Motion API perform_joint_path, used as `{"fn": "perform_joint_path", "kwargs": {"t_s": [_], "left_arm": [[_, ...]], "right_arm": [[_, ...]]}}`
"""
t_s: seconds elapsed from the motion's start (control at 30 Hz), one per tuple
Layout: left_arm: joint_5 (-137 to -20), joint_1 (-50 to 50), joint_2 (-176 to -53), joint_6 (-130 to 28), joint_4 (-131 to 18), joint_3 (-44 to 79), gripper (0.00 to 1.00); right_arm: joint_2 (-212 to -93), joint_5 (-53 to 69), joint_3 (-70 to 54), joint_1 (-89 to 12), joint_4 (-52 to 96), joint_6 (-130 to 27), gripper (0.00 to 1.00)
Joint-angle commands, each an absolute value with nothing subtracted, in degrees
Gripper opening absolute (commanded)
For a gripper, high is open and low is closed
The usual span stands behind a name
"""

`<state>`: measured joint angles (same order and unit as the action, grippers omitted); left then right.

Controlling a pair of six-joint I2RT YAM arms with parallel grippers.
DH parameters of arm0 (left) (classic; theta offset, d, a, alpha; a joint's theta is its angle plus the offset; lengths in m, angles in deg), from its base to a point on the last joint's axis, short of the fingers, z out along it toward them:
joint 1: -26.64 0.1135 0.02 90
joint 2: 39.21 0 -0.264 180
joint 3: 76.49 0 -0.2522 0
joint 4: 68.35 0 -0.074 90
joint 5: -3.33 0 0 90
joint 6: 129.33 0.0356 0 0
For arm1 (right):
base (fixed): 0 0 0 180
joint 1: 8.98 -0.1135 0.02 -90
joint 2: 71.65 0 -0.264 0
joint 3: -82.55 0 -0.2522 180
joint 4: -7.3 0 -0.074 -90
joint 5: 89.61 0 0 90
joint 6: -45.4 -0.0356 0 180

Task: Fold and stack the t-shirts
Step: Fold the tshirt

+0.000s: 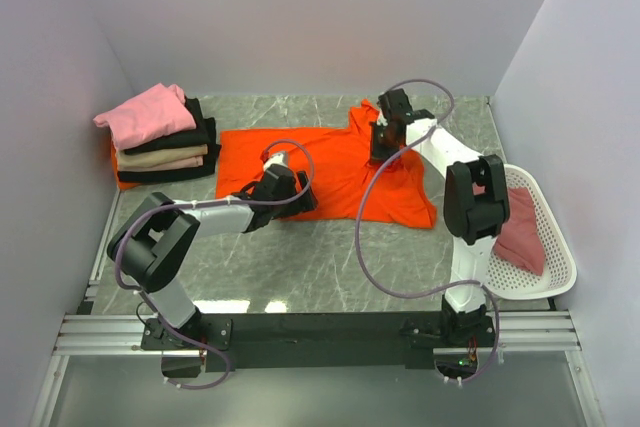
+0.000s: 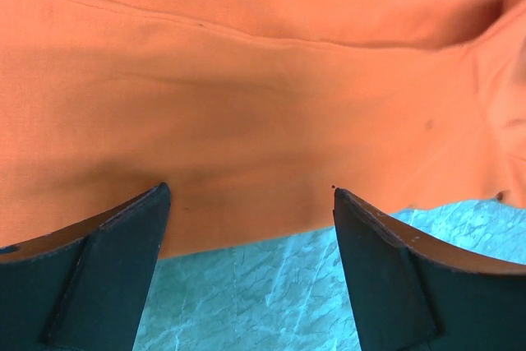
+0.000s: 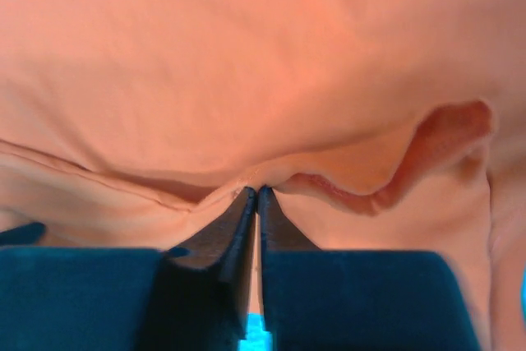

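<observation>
A large bright orange t-shirt (image 1: 330,162) lies spread across the middle of the marble table. My left gripper (image 1: 300,197) (image 2: 251,191) is open and low at the shirt's near hem; its dark fingers (image 2: 123,244) straddle the orange edge (image 2: 246,121), with bare table under them. My right gripper (image 1: 383,152) (image 3: 258,191) is at the shirt's far right part. It is shut on a pinched fold of the orange cloth (image 3: 246,63), which puckers at the fingertips. A stack of folded t-shirts (image 1: 160,142) with a pink one (image 1: 150,115) on top sits at the far left.
A white lattice basket (image 1: 560,277) stands at the right edge and holds a dusty rose-red t-shirt (image 1: 520,232). Grey walls close in the left, back and right sides. Bare marble (image 1: 330,267) lies between the shirt and the arm bases.
</observation>
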<state>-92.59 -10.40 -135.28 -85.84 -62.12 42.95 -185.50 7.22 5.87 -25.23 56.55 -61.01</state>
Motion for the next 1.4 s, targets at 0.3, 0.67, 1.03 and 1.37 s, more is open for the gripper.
{"fn": "perform_joint_path", "kwargs": {"t_s": [0.3,0.67,1.03,1.37], "left_arm": [[-95.02,-11.59,-136.50,-86.71,-56.97,44.58,0.88],[-100.65,-13.35,-132.38,-85.83,-50.64,40.53,0.89],[-106.97,-13.00,-118.86,-83.63,-45.46,43.43,0.92],[-107.59,4.12,-108.12,-85.21,-40.79,53.71,0.94]], "right_arm": [[-184.43,9.01,11.06,-26.47,58.42,-56.64,0.50],[-166.68,-2.50,-10.02,-25.69,58.68,-62.26,0.54],[-157.88,-7.96,-24.45,-19.62,59.29,-65.26,0.54],[-158.14,-10.41,-26.56,-17.60,60.35,-65.87,0.54]]}}
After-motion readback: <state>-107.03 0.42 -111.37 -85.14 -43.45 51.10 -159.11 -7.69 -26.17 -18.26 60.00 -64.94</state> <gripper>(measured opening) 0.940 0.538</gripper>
